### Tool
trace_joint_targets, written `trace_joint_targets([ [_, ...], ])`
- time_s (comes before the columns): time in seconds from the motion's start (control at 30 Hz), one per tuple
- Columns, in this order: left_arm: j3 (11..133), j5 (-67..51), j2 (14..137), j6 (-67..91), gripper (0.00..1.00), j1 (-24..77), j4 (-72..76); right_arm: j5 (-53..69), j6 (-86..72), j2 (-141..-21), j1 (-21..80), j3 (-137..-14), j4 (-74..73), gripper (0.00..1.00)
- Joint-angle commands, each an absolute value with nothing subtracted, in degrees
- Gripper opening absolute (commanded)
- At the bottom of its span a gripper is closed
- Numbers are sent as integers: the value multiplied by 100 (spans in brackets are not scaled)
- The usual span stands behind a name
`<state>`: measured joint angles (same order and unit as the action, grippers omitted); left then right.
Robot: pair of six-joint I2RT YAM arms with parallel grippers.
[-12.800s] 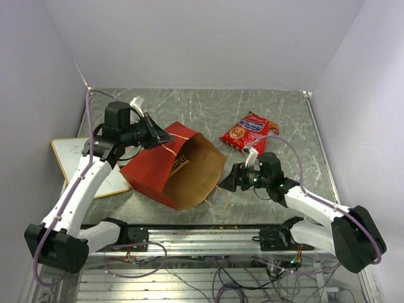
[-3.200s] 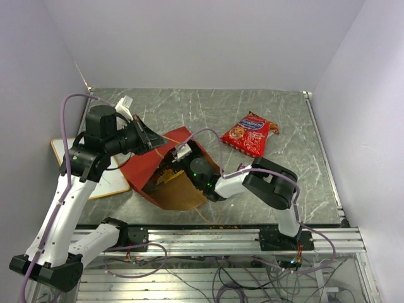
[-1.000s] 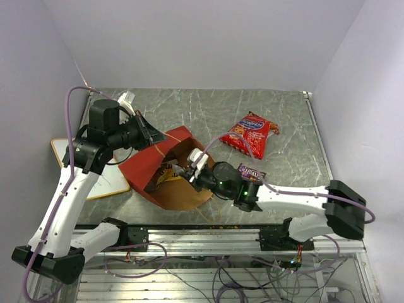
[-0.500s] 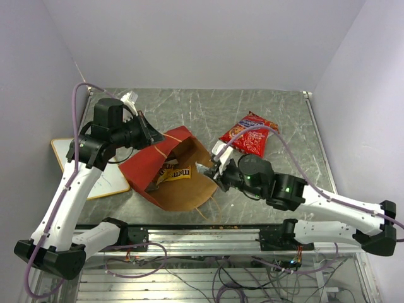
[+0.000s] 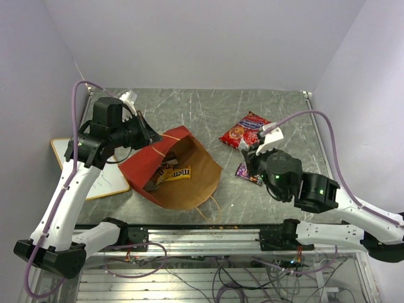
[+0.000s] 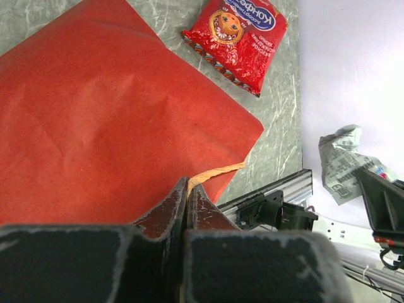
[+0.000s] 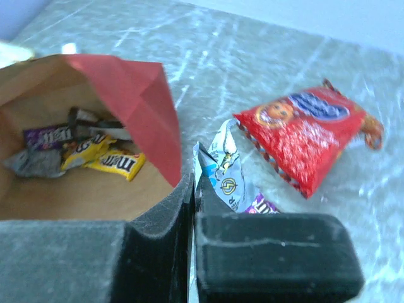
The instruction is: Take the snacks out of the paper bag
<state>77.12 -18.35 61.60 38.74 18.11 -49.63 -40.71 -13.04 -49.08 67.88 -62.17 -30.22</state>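
The paper bag (image 5: pixel 158 169) lies on its side, red panel up, its brown mouth facing the near right. My left gripper (image 6: pixel 187 187) is shut on the bag's thin looped handle (image 6: pixel 218 170) and holds the mouth up. Snacks inside the bag include yellow packets (image 7: pixel 117 161) and a purple one (image 7: pixel 47 135). My right gripper (image 7: pixel 194 183) hangs right of the mouth, shut on a pale blue packet (image 7: pixel 225 173). Below the right gripper a purple packet (image 5: pixel 249 175) lies on the table. The red chip bag (image 5: pixel 246 130) lies further back.
A wood-framed whiteboard (image 5: pixel 105 177) lies at the left table edge, partly under the left arm. The aluminium rail (image 5: pixel 208 237) runs along the near edge. Walls close the table at the back and on both sides.
My right gripper has pulled out of the bag's mouth and swung right, carrying the pale blue packet to above the purple packet. The left gripper has kept its hold on the handle.
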Motion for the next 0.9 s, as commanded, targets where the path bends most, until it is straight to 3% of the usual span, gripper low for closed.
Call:
trace_joint_targets([
  [0.0, 7748, -1765, 6119, 3860, 7, 1793, -4981, -5605, -3949, -5231, 6786, -6028, -4378, 0],
  [0.2, 7662, -1897, 6133, 3972, 7, 1793, -4878, -5319, -6819, -6056, 6546, -6060, -6981, 0],
  [0.33, 7555, -1967, 6109, 4050, 7, 1793, -4803, -4631, -7123, -6410, 6143, -5698, -7381, 0],
  [0.87, 7674, -1875, 5926, 4043, 7, 1793, -5103, -4273, -5381, -8520, 5060, -5701, -6567, 0],
])
